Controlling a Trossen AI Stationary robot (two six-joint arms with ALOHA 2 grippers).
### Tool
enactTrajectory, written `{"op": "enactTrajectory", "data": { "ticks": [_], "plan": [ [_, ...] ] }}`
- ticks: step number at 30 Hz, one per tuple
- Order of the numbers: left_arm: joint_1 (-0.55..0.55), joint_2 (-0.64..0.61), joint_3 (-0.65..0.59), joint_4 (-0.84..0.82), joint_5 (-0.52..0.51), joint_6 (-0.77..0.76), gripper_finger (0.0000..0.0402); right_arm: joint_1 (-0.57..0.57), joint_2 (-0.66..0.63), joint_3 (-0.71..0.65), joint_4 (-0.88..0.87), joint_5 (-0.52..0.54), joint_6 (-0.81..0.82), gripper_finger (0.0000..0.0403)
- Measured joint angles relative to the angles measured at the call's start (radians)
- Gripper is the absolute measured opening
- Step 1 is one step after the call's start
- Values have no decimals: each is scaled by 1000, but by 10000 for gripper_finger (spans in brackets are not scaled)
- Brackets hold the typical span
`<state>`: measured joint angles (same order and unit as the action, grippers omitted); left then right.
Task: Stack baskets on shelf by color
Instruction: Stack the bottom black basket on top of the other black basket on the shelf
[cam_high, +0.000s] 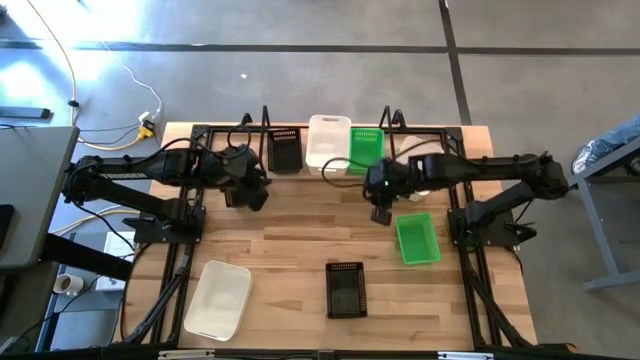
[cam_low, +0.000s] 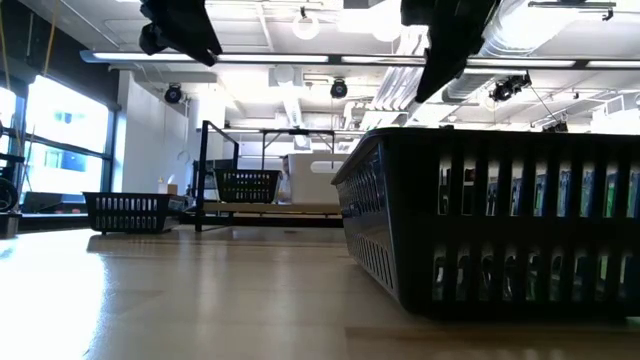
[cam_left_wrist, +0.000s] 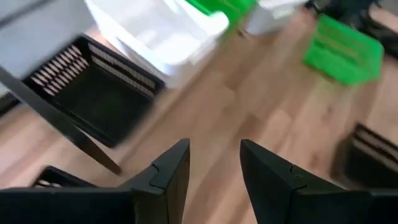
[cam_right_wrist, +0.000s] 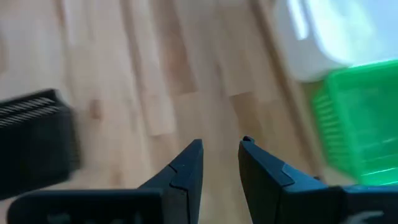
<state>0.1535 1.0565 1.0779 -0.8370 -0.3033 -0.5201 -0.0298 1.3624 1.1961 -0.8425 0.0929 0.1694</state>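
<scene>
The shelf (cam_high: 330, 135) stands at the table's far edge. It holds a black basket (cam_high: 285, 151), a white basket (cam_high: 326, 142) and a green basket (cam_high: 366, 148) side by side. On the table lie a green basket (cam_high: 417, 238), a black basket (cam_high: 346, 289) and a white basket (cam_high: 218, 298). My left gripper (cam_high: 256, 196) hovers open and empty in front of the shelf's black basket (cam_left_wrist: 93, 93). My right gripper (cam_high: 381, 211) hovers open and empty above bare wood, between the shelf's green basket (cam_right_wrist: 360, 124) and the loose green one.
Another black basket (cam_left_wrist: 53, 179) sits partly under my left arm, and a white one (cam_high: 424, 176) under my right arm. In the low view the near black basket (cam_low: 500, 220) fills the right side. Bare wood (cam_high: 300, 235) lies mid-table. Black frame rails run along both table sides.
</scene>
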Motion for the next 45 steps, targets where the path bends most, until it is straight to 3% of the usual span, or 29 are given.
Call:
{"op": "enactTrajectory", "data": {
  "ticks": [6,9,17,23,32,45],
  "plan": [
    [-83,0,0,-83,96,-6,131,142,0,0,24,0,258,90],
    [-148,0,0,-104,101,-45,131,206,0,0,47,0,399,90],
    [-297,0,0,-102,101,-165,131,351,0,0,56,-11,982,90],
    [-370,0,0,-101,101,-208,131,437,13,2,60,-18,1268,90],
    [-447,1,0,-96,25,-237,131,494,147,2,116,-47,1399,90],
    [-475,1,0,-93,-1,-237,131,502,312,1,163,-101,1472,90]
  ]
}}
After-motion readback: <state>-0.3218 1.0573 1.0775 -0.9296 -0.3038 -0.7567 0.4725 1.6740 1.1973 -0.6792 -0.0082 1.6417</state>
